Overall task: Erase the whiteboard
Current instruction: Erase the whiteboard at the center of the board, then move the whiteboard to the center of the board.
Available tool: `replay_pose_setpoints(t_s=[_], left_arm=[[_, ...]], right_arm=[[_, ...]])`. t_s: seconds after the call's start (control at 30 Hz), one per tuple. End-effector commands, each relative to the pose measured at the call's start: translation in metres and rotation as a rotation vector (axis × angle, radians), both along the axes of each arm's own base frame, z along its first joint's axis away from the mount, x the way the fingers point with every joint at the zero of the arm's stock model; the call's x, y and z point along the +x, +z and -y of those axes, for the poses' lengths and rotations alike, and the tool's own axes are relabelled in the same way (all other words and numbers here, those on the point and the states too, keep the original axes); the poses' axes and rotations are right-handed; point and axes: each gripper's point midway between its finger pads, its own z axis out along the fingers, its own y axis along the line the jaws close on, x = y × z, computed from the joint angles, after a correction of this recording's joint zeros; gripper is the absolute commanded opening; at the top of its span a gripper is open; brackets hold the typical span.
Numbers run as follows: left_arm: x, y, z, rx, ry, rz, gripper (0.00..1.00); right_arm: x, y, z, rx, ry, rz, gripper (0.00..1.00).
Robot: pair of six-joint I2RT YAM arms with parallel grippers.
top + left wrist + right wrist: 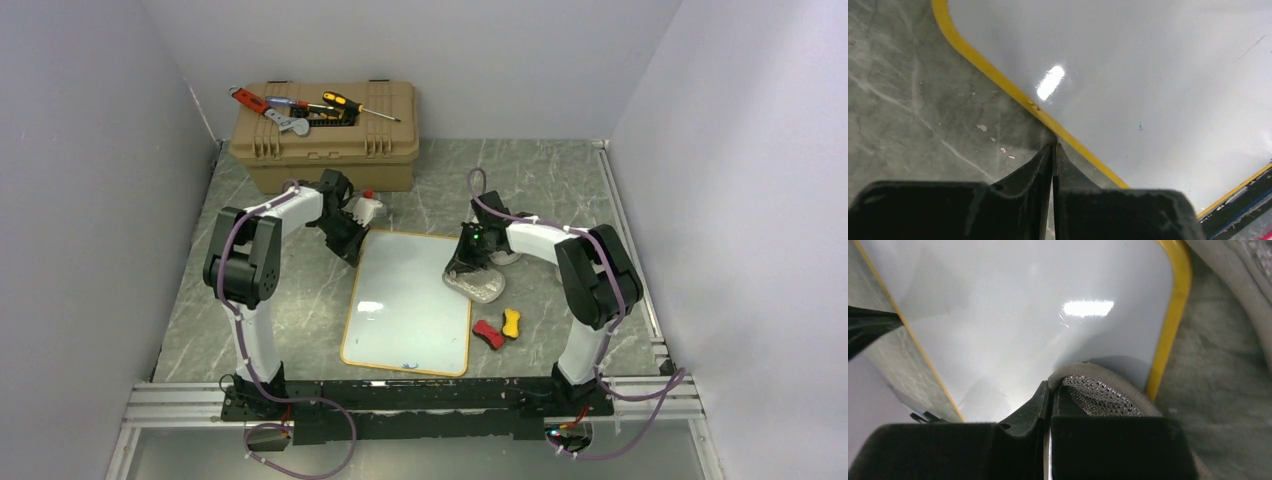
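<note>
Pressure counts: with the whiteboard (405, 300) flat on the bench (560, 190), the right gripper (1050, 387), clamped on a grey cloth (1098, 395) at its right edge, should sweep evenly while the left gripper (1054, 147), pressed together, steadies the far left corner.

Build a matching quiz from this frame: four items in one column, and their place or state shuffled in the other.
Column 1
1. left gripper
2. right gripper
3. toolbox
4. red piece

Column 2
A. on the table, right of the whiteboard, beside a yellow piece
B. shut on a grey cloth at the whiteboard's right edge
C. shut, holding nothing, tips at the whiteboard's frame
D. at the table's far side, hand tools on its lid

Pairs: 1-C, 2-B, 3-D, 4-A
</note>
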Motion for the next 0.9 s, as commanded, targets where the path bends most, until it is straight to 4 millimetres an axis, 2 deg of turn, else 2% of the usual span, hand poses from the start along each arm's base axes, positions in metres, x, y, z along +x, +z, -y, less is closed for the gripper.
replay_pose_setpoints(t_s=[0.0, 0.13, 0.27, 0.33, 0.4, 0.57, 0.7, 0.87], left_arm=[[0.011, -0.042, -0.049, 0.204, 0.004, 0.018, 0.02], [0.015, -0.013, -0.041, 0.132, 0.029, 0.027, 0.15], [0.006, 0.031, -0.024, 0.007, 0.025, 0.011, 0.27], [-0.005, 0.043, -0.017, -0.044, 0.013, -0.014, 0.31], [-0.021, 0.042, -0.016, -0.061, -0.003, -0.062, 0.42], [-0.046, 0.012, -0.031, 0.003, -0.056, -0.104, 0.42], [-0.047, -0.009, -0.047, 0.089, -0.064, -0.076, 0.41], [-0.049, -0.022, -0.049, 0.116, -0.069, -0.08, 0.41]], right_arm=[[-0.024, 0.003, 0.035, -0.194, 0.037, -0.034, 0.0], [-0.032, 0.026, 0.049, -0.244, 0.034, -0.009, 0.0], [-0.052, 0.03, 0.072, -0.317, 0.025, -0.034, 0.0], [-0.058, 0.028, 0.084, -0.364, 0.009, -0.048, 0.0], [-0.06, 0.027, 0.093, -0.405, 0.001, -0.048, 0.0], [-0.068, 0.007, 0.098, -0.441, 0.017, -0.103, 0.0], [-0.072, -0.011, 0.083, -0.383, 0.028, -0.133, 0.0], [-0.07, -0.021, 0.05, -0.35, 0.062, -0.139, 0.0]])
